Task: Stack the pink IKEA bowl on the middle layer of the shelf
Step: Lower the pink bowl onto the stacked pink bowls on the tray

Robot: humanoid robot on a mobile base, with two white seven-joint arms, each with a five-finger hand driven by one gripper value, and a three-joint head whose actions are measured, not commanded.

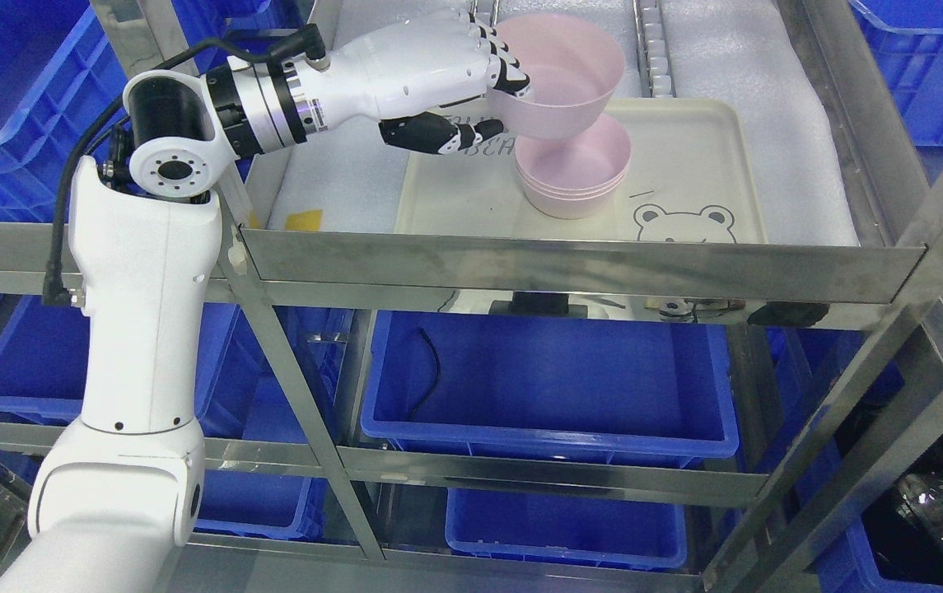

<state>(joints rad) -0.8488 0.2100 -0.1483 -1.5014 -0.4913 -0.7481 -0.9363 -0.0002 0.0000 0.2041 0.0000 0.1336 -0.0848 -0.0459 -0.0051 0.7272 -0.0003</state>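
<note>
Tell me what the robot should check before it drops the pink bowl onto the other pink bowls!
1. Grip: left hand pinches the rim of the pink plastic bowl: ok.
2. Bowl level: it is tilted: not ok.
3. Lined up over the stack of pink bowls: sits a bit up and left: not ok.
4. Stack upright on the cream bear tray: ok.
5. Bowl clear of the stack: cannot tell.
</note>
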